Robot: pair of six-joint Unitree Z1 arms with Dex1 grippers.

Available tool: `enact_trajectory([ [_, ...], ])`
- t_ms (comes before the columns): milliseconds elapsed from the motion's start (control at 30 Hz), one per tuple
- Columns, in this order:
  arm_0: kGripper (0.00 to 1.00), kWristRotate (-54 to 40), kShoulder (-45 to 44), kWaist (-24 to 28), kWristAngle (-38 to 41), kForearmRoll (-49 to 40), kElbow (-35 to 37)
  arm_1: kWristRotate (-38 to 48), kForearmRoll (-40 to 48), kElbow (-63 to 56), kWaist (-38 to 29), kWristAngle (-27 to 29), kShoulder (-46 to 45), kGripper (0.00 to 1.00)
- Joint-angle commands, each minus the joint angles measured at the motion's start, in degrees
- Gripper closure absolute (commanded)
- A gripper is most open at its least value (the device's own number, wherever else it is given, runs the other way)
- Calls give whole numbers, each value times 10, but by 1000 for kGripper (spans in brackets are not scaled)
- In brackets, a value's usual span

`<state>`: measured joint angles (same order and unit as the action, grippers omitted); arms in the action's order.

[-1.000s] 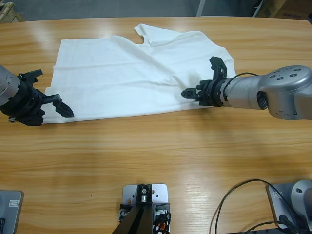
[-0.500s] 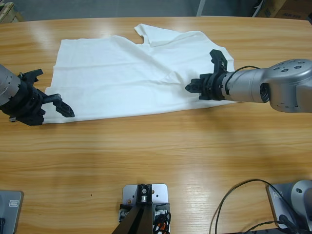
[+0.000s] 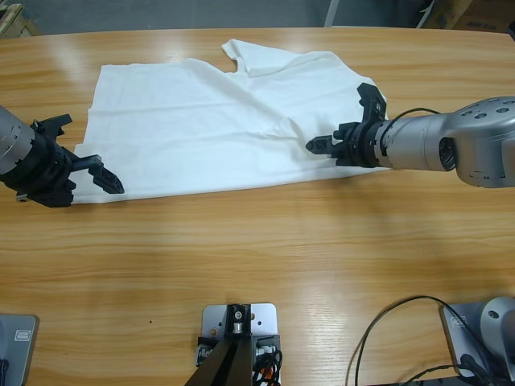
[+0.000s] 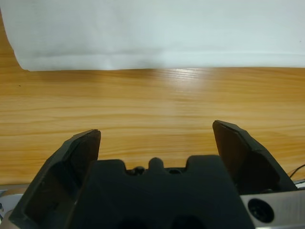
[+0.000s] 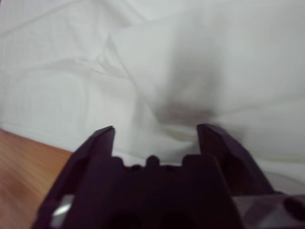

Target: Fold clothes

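White T-shirt [image 3: 225,121] lies spread flat across upper middle of the tabletop [image 3: 257,265], one sleeve at top. Left pincer [image 3: 88,153], jaws apart, at left edge by the shirt's lower left corner, seemingly over bare wood. Right pincer [image 3: 346,121], jaws spread, empty, over the shirt's right part.

Bare table [image 3: 265,257] runs between the shirt and the mounts at the near edge; the T-shirt [image 3: 209,129] and two grippers occupy the far half.
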<state>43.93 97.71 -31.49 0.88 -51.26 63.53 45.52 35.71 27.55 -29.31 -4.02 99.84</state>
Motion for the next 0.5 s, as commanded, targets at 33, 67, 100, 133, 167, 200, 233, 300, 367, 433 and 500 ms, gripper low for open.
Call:
enact_trajectory([
  [33,78,8,12,-5,10,7,-12,32,-14,0,-6,4,33,216],
  [67,78,8,12,-5,10,7,-13,35,-18,0,-6,4,26,216],
  [100,78,8,12,-5,9,7,-13,39,-23,0,-7,3,17,217],
  [133,78,8,12,-5,9,7,-13,40,-31,1,-9,3,3,220],
  [167,78,8,13,-5,10,7,-13,41,-41,4,-11,3,-12,220],
  [200,78,9,14,-6,10,8,-13,41,-53,11,-13,2,-26,220],
  [233,78,9,14,-6,10,8,-12,41,-68,19,-17,2,-40,220],
  [300,78,9,14,-6,10,9,-12,44,-120,46,-27,3,-60,220],
  [367,78,10,13,-6,10,9,-13,56,-176,67,-30,4,-70,220],
  [433,78,10,11,-6,9,8,-13,61,-202,69,-30,9,-73,220],
  [500,78,9,10,-6,9,8,-13,61,-205,69,-30,15,-74,220],
])
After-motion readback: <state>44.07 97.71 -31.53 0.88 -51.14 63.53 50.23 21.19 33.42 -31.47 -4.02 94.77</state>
